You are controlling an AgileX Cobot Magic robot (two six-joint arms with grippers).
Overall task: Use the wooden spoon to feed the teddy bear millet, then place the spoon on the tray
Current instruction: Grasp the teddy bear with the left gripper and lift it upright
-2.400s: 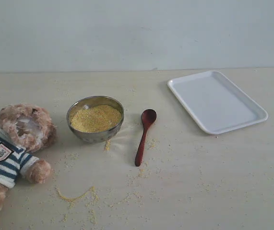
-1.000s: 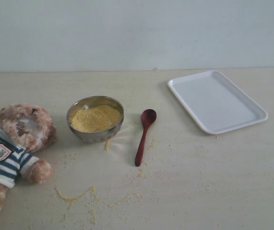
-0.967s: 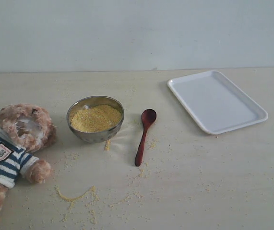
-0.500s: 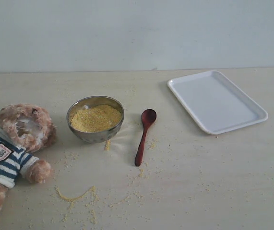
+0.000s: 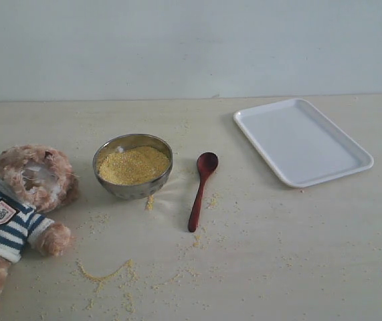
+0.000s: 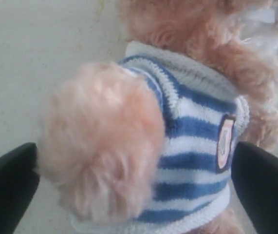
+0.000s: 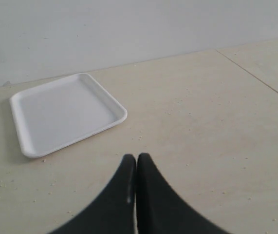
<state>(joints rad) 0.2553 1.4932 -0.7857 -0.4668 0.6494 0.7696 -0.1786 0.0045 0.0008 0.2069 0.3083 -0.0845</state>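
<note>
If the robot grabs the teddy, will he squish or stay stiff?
He'll probably squish: the teddy bear looks fuzzy and stuffed. He's lying flat on the table, so his head and legs may flop when lifted. He's likely light for his size, and the left gripper is open wide on either side of him.

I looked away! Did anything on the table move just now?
Barely. A dark tip has crept in at the exterior view's left edge, over the fuzzy light-brown teddy bear's striped shirt: probably the left gripper, open around the bear. The reddish-brown wooden spoon, the yellow millet in its steel bowl and the white tray stayed put.
</note>
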